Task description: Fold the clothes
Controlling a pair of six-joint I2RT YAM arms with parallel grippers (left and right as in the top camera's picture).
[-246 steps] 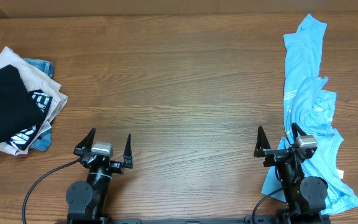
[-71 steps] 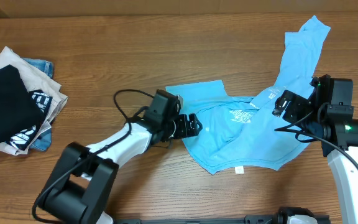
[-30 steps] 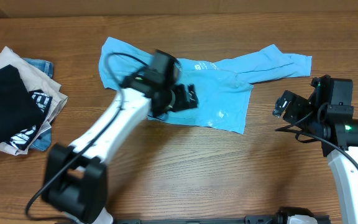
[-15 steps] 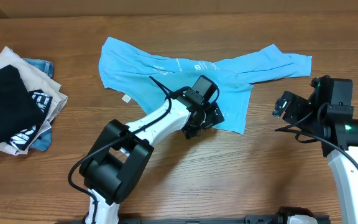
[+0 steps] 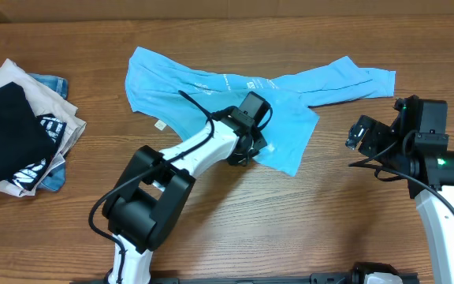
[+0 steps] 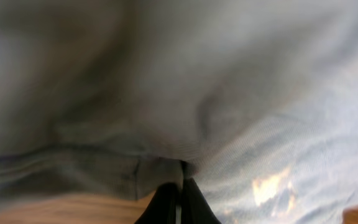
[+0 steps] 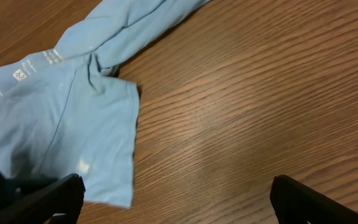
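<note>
Being pinched at one hem by the left jaws, right jaws spread, the T-shirt [image 5: 181,83] may be bunched if dragged single-handed.

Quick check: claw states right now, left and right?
Left claw: closed, pinching the blue T-shirt.
Right claw: open, holding nothing.

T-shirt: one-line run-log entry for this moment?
left claw shut on T-shirt edge | right claw open, holding nothing | T-shirt crumpled on table, not yet folded
</note>
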